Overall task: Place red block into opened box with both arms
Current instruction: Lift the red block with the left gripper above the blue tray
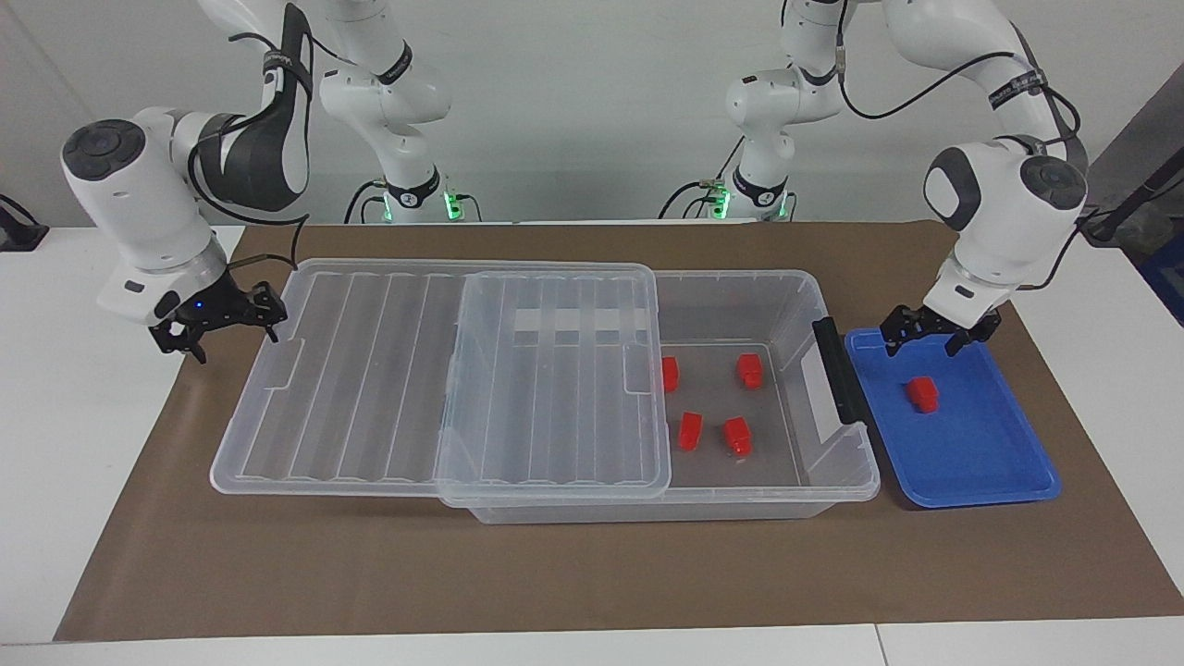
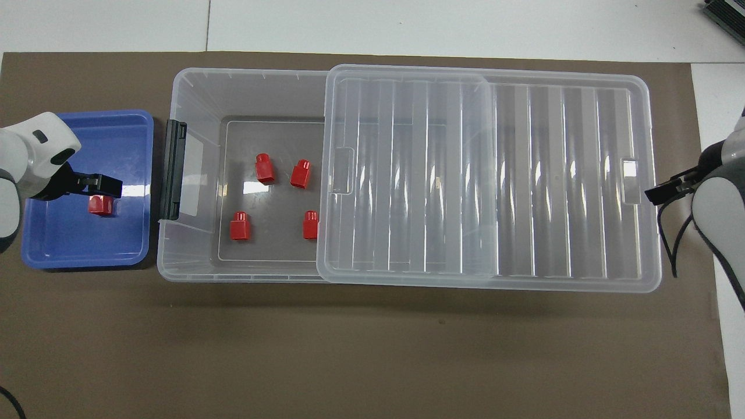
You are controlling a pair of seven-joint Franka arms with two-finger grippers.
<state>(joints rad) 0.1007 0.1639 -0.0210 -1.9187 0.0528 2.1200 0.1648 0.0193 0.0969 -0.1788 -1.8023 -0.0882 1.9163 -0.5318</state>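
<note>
Hovering open and empty, left gripper (image 1: pixel 937 335) just above the red block (image 1: pixel 922 393) lying in the blue tray (image 1: pixel 980 462), right gripper (image 1: pixel 218 319) open beside the slid-back lid (image 1: pixel 370 370); box (image 1: pixel 786 472) opened, holding four blocks, pickup remaining.

One camera sits high across the table, facing the robots. Another looks steeply down from above their end. Both take in the box (image 1: pixel 837 462) (image 2: pixel 192 87) and blue tray (image 1: pixel 1036 486) (image 2: pixel 35 259).
</note>
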